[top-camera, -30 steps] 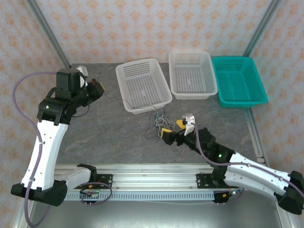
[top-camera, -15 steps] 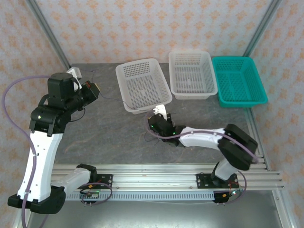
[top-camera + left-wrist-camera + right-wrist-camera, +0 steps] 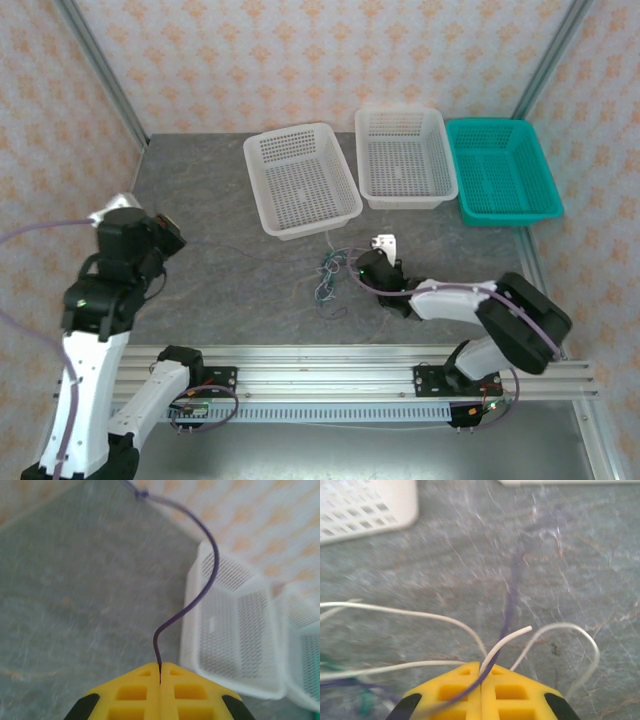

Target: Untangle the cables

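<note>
Two grippers, both clamped on wire, neither let go.

At left, the left gripper [image 3: 160, 672] has its yellow fingers pressed flat together on the purple cable [image 3: 216, 560], out over the left side of the table [image 3: 220, 200]. From the pinch the cable rises, bends twice and runs to a small kink or knot [image 3: 141, 494]; which of the two cannot be told.

At centre, the cables [image 3: 328, 275] lie in a loose heap on the table, just in front of the white basket [image 3: 257, 185] and not in it.

At the heap's right edge, the right gripper [image 3: 480, 667] has its fingers closed on a white cable [image 3: 395, 610]; a purple strand passes over them, not between them. A teal strand [image 3: 366, 699] shows blurred beside them.

Likely trouble:
- If the purple strand across the right fingers is the same cable the left one holds, any pull from the left would drag it against those fingers. It would go taut and could cinch the heap tighter or slip out of the left pinch.
- Purple lies over the fingers that grip white, so the two could travel together instead of parting.
- The kink could catch on other strands as it is drawn through.
- The heap is light, so a hard pull would probably drag it whole across the table, perhaps against the basket.
</note>
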Controlling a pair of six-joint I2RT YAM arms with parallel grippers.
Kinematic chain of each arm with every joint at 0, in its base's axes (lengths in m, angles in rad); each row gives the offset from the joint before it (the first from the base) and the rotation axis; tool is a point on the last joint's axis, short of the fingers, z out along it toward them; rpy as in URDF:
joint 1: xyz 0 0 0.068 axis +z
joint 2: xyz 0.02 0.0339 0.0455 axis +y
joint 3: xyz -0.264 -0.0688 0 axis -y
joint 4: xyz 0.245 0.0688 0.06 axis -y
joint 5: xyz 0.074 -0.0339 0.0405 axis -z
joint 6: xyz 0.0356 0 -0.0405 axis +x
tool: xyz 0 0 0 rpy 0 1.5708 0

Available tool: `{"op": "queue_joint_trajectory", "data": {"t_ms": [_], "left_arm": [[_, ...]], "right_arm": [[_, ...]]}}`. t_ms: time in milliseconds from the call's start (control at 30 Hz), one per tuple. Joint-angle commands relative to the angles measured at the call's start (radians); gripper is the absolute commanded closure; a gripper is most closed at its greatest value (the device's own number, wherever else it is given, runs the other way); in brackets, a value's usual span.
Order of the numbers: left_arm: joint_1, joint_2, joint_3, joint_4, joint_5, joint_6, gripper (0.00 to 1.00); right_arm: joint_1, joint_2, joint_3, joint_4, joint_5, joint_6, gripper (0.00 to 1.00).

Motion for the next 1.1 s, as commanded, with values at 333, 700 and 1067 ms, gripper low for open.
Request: {"op": "queue_joint_trajectory", "data": {"t_ms": [333, 700, 1067], "left_arm": [[0.009, -0.089, -0.203, 0.058, 0.03, -0.027, 1.0], [0.008, -0.114, -0.233, 0.043, 0.038, -0.044, 1.0], [0.008, -0.196, -0.348, 0.003, -0.063, -0.056, 0.79]], "right_arm": [[0.008, -0.294, 0.101, -0.14, -0.411, 0.039, 0.1], [0.01, 0.182, 0.258, -0.032, -0.254, 0.162, 0.07], [0.01, 0.216, 0.183, 0.062, -0.274, 0.061, 0.95]]}}
